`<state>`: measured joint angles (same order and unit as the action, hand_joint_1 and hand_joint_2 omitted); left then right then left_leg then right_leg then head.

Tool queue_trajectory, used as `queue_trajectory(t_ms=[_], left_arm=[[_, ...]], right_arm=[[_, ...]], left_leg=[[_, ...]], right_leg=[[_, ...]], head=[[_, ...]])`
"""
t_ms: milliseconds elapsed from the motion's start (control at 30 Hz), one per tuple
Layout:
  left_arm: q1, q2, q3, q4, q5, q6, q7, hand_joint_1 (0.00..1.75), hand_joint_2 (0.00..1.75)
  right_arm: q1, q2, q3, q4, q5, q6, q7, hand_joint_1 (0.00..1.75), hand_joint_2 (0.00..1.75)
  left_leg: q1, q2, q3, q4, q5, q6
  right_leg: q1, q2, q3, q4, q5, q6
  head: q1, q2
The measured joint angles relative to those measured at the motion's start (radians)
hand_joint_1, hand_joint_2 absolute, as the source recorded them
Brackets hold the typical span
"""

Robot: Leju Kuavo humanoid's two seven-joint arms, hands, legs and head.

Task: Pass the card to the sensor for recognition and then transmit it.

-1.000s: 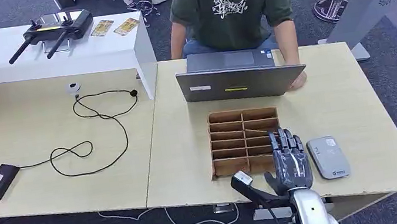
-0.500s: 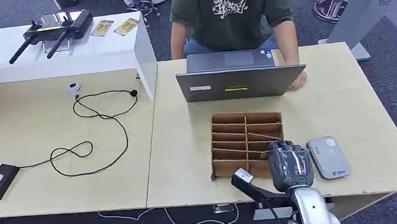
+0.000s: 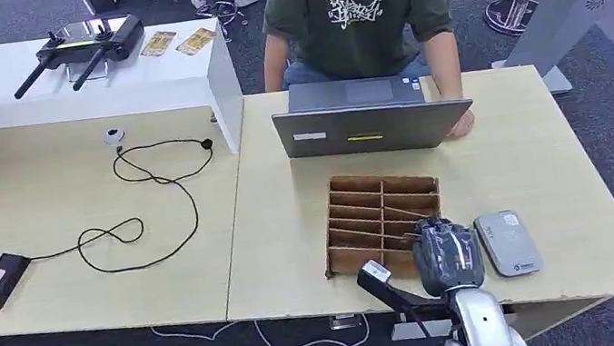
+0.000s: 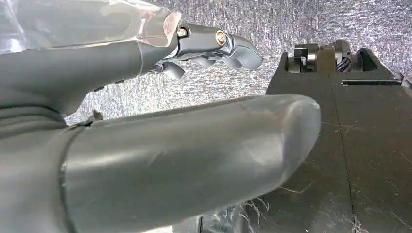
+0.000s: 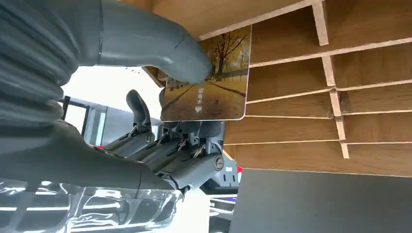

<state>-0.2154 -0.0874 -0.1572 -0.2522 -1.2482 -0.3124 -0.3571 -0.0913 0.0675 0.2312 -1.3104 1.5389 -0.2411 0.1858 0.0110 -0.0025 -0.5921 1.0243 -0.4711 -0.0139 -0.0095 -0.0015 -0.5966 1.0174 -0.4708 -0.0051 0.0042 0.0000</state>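
Spanning the light table (image 3: 520, 150), bare wood lies right of the compartmented wooden box (image 3: 381, 219); the grey sensor (image 3: 507, 242) sits near the front edge. The right hand (image 3: 447, 253) pinches the card (image 5: 214, 82) at the box's near corner. The left hand (image 4: 160, 145) hangs empty, fingers open.

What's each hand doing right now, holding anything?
Left hand: empty, fingers open, hanging over the floor.
Right hand: pinching the autumn-tree picture card at the brown wooden slotted box.

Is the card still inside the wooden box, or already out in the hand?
Out: the right hand pinches the card in front of the wooden box.
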Motion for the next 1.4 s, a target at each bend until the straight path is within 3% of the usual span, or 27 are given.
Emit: queue_trajectory(t_ms=[200,400,933,1133,1400], left_arm=[[0.001,0.001,0.0,0.0,0.0,0.005,-0.002,0.0,0.0],[0.002,0.002,0.0,0.0,0.0,0.009,-0.003,0.0,0.0],[0.002,0.002,0.0,0.0,0.001,0.01,-0.003,0.0,0.0],[0.005,0.003,0.0,0.0,0.003,0.019,-0.005,0.0,0.0],[0.005,0.002,0.0,0.0,0.001,0.018,-0.008,0.0,0.0]], right_arm=[[0.007,0.0,0.0,-0.009,0.0,-0.045,-0.007,1.47,1.75],[0.031,0.011,-0.026,-0.076,0.0,-0.152,-0.035,1.43,1.75],[0.045,0.024,-0.055,-0.135,0.0,-0.164,-0.043,1.41,1.75],[0.079,0.036,-0.081,-0.196,-0.008,-0.248,-0.064,1.54,1.75],[0.127,0.05,-0.12,-0.275,-0.067,-0.304,-0.075,1.52,1.75]], left_leg=[[0.0,0.0,0.0,0.0,0.0,0.0],[0.0,0.0,0.0,0.0,0.0,0.0],[0.0,0.0,0.0,0.0,0.0,0.0],[0.0,0.0,0.0,0.0,0.0,0.0],[0.0,0.0,0.0,0.0,0.0,0.0]], right_leg=[[0.0,0.0,0.0,0.0,0.0,0.0],[0.0,0.0,0.0,0.0,0.0,0.0],[0.0,0.0,0.0,0.0,0.0,0.0],[0.0,0.0,0.0,0.0,0.0,0.0],[0.0,0.0,0.0,0.0,0.0,0.0]], head=[[0.0,0.0],[0.0,0.0],[0.0,0.0],[0.0,0.0],[0.0,0.0]])
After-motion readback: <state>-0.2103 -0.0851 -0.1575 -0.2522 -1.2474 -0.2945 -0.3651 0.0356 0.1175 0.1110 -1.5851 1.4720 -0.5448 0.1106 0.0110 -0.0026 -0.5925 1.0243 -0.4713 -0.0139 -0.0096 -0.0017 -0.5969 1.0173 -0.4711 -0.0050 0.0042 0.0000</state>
